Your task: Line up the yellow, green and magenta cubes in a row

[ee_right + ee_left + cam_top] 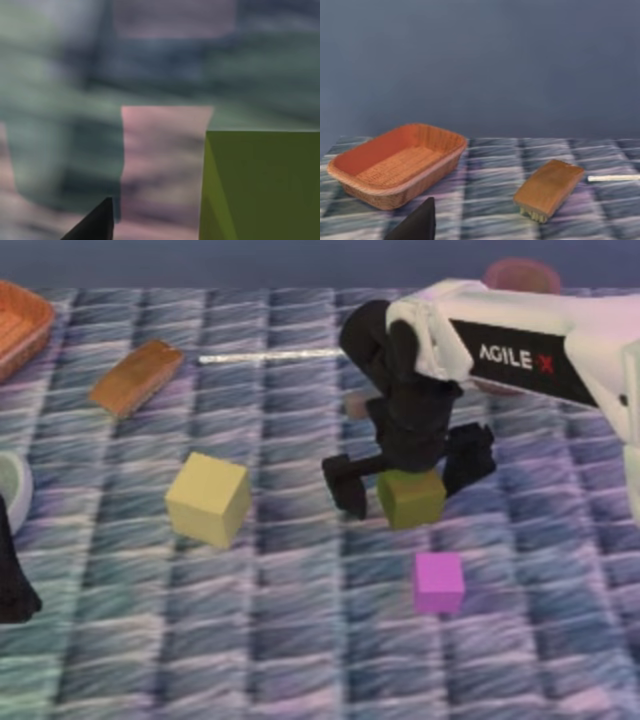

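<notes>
The fingers (350,490) of the right gripper (412,480) are spread wide, one on each side of the olive-green cube (410,497), with a gap showing between the cube and the finger toward the counter's left edge; whether the other finger touches the cube cannot be told. In the right wrist view the green cube (260,185) fills one side of the picture close up, with a dark fingertip (95,222) apart from it.

On the white forearm above the fingers the lettering "AGILE X" (515,358) reads in white on a black band, the X in red.

The green cube sits a little right of the counter's (300,640) middle, turned slightly so its edges run at a small angle to the counter's edges. The magenta cube (439,582) lies just nearer the front edge and a touch to the right, sitting nearly square to the counter. The pale yellow cube (208,498) stands well apart toward the left, rotated at a slight angle to the front edge. None of the three has a long axis.

The left gripper (12,580) is parked at the counter's left edge; whether its fingers are spread cannot be told. Near the back left corner are a woven basket (395,165) and an orange-brown brush (135,377), its long axis running diagonally.
</notes>
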Available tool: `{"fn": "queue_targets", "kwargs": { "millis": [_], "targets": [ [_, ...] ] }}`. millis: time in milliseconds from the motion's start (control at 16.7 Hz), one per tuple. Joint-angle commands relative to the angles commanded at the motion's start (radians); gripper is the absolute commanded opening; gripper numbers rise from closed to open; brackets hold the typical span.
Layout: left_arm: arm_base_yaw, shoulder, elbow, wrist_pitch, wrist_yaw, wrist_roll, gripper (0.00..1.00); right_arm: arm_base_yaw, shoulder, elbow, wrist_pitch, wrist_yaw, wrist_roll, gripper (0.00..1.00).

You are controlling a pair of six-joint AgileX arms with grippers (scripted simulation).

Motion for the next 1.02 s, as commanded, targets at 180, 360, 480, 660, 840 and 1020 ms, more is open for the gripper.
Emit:
{"fn": "queue_targets", "kwargs": {
  "millis": [180,360,480,660,840,1020],
  "targets": [
    [0.000,0.000,0.000,0.000,0.000,0.000,1.00,0.000,0.000,0.000,0.000,0.000,0.000,0.77],
    [0.000,0.000,0.000,0.000,0.000,0.000,1.00,0.000,0.000,0.000,0.000,0.000,0.000,0.55],
    [0.000,0.000,0.000,0.000,0.000,0.000,1.00,0.000,0.000,0.000,0.000,0.000,0.000,0.40],
    [0.000,0.000,0.000,0.000,0.000,0.000,1.00,0.000,0.000,0.000,0.000,0.000,0.000,0.17],
    [0.000,0.000,0.000,0.000,0.000,0.000,1.00,0.000,0.000,0.000,0.000,0.000,0.000,0.00],
    [0.000,0.000,0.000,0.000,0.000,0.000,1.00,0.000,0.000,0.000,0.000,0.000,0.000,0.00]
  ]
}}
